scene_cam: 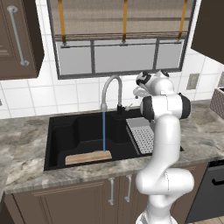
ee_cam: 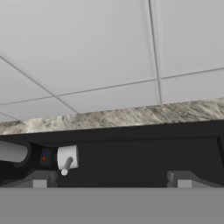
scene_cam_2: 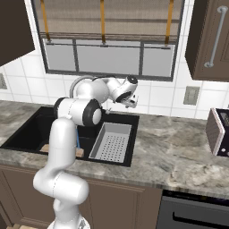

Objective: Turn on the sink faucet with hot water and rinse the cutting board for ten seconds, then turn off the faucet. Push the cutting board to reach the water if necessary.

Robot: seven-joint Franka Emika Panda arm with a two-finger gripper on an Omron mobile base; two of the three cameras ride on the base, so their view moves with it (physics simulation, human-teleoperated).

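Water (scene_cam: 103,131) runs in a thin blue stream from the silver gooseneck sink faucet (scene_cam: 111,87) onto the right end of the light-tan cutting board (scene_cam: 87,157). The board lies flat on the front floor of the black sink (scene_cam: 61,131). My gripper (scene_cam: 138,92) hangs open above the sink's back right corner, just right of the faucet, holding nothing. In the hand view the open gripper (ee_cam: 111,181) faces the tiled wall, with the faucet's small lever handle (ee_cam: 66,159) ahead and to the left of the fingertips (ee_cam: 39,180). From the right base view the gripper (scene_cam_2: 133,103) hovers over the counter's back edge.
A grey perforated drainer tray (scene_cam: 142,135) fills the sink's right part, directly below my arm. A window sits above the tiled backsplash. A toaster (scene_cam_2: 219,132) stands on the counter far right. Dark cabinets hang at both upper sides.
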